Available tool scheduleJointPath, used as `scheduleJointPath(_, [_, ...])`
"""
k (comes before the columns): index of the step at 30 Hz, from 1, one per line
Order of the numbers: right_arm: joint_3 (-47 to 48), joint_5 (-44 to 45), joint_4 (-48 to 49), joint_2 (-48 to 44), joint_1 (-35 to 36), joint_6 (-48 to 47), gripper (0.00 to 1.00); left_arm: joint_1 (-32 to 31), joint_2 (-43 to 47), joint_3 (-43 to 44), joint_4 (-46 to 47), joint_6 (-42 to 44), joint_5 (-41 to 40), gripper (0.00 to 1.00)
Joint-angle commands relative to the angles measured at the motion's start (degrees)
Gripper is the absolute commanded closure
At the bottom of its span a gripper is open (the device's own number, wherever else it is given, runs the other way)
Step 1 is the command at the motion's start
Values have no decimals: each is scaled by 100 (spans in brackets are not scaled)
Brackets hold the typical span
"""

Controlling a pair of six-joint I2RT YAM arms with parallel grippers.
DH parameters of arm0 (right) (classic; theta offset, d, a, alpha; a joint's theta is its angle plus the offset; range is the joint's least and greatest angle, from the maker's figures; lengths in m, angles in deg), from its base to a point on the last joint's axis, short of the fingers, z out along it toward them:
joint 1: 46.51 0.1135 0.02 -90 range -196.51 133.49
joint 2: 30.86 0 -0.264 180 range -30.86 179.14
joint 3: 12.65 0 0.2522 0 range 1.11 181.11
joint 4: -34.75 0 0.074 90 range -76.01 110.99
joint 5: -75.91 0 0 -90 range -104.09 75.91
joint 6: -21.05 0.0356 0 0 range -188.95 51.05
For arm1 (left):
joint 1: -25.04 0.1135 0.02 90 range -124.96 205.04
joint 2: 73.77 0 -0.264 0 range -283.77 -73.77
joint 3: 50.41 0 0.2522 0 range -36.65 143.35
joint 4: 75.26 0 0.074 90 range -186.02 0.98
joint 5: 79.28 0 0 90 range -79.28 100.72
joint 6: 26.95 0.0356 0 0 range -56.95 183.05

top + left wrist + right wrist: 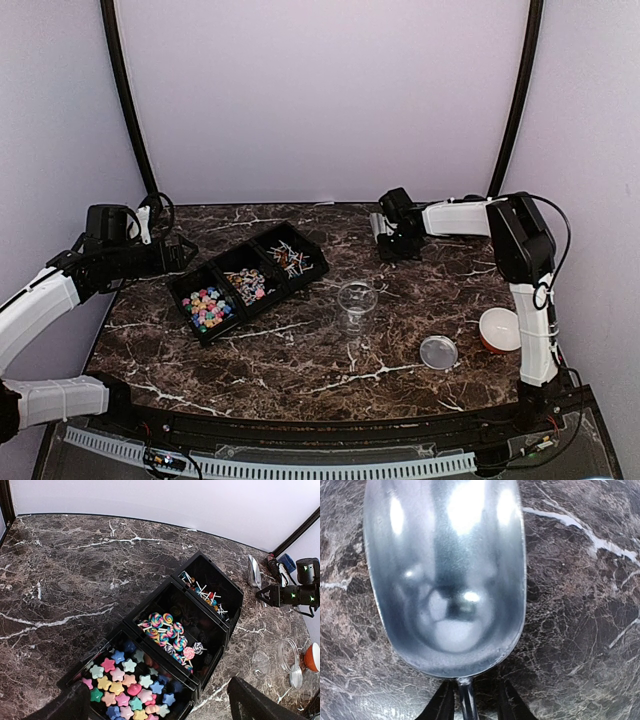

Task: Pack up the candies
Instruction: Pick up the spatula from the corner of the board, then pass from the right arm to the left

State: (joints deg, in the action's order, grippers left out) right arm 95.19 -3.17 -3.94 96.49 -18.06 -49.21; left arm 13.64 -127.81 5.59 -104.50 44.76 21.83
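Two jaw pairs: left gripper (159, 690) wide apart over candies (125, 680), right gripper (476, 692) astride scoop (445, 570) handle, grip unclear.

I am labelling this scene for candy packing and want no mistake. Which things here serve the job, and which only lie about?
For the job: candies, black tray holding them, metal scoop, clear jar, probably its lid.
Lying about, it seems: orange-and-white dish.

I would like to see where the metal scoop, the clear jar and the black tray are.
metal scoop (445, 565): right wrist view, middle of its bowl.
clear jar (356, 305): top external view, its side wall.
black tray (266, 301): top external view, its near outer wall.
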Motion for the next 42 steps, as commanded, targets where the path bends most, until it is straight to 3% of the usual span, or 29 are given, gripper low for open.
scheduleJointPath(1, [-63,-81,93,23,9,-48,78,31,36,-49,65,-1,-17,1])
scheduleJointPath(9, [-248,-47,158,-226,19,-169,100,27,-14,-45,71,-9,24,1])
scheduleJointPath(21, [-433,570,-98,-1718,536,-814,100,26,-71,-9,1,34,70,1])
scheduleJointPath(36, [-1236,1622,42,-2800,2401,-1976,100,15,-48,2,191,134,840,1])
scheduleJointPath(42, [-1813,2171,424,-3097,3107,-2600,100,-290,-232,154,212,155,1254,3])
